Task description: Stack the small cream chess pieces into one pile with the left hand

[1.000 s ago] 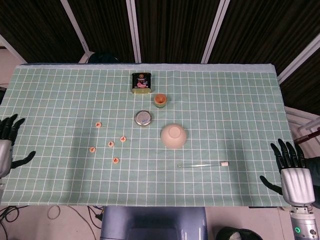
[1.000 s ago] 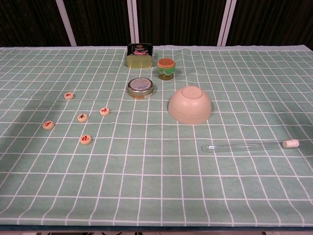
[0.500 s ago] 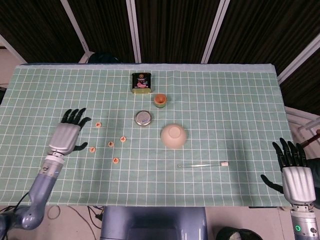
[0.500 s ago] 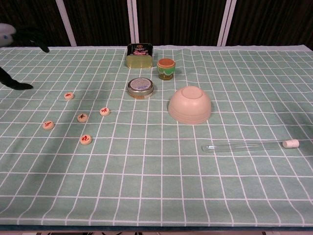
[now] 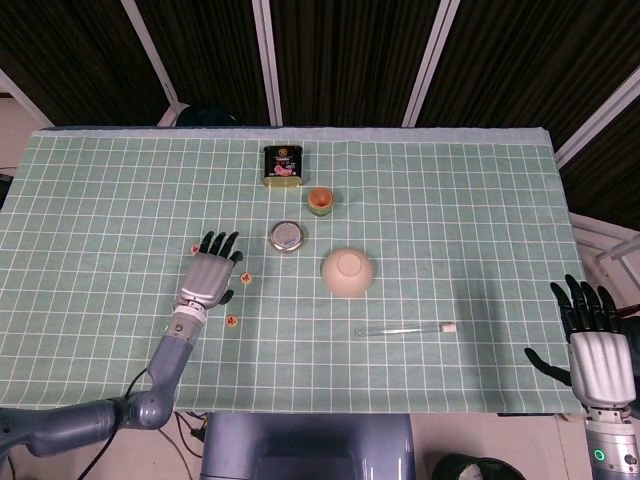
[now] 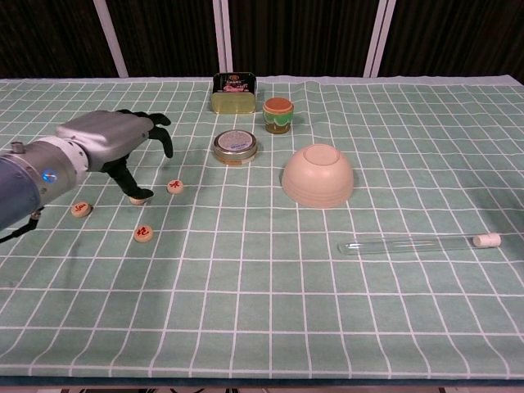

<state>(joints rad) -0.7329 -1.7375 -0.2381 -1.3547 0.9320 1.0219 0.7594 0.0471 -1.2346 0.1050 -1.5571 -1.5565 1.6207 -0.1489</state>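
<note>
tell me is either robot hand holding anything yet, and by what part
Nothing is held. The left robot hand hovers open over the small cream chess pieces, thumb tip near one; the right robot hand is open, off the table.

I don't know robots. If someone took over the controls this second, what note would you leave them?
Left hand: fingers spread, holding nothing, over the cream chess pieces, thumb tip down beside one of them.
Right hand: open, empty, by the near right corner of the table.
Pieces: lying singly, apart, on the table's left half.
Done: nothing stacked yet.
Left: pick one up, set it on another, repeat until there is one pile.
</note>
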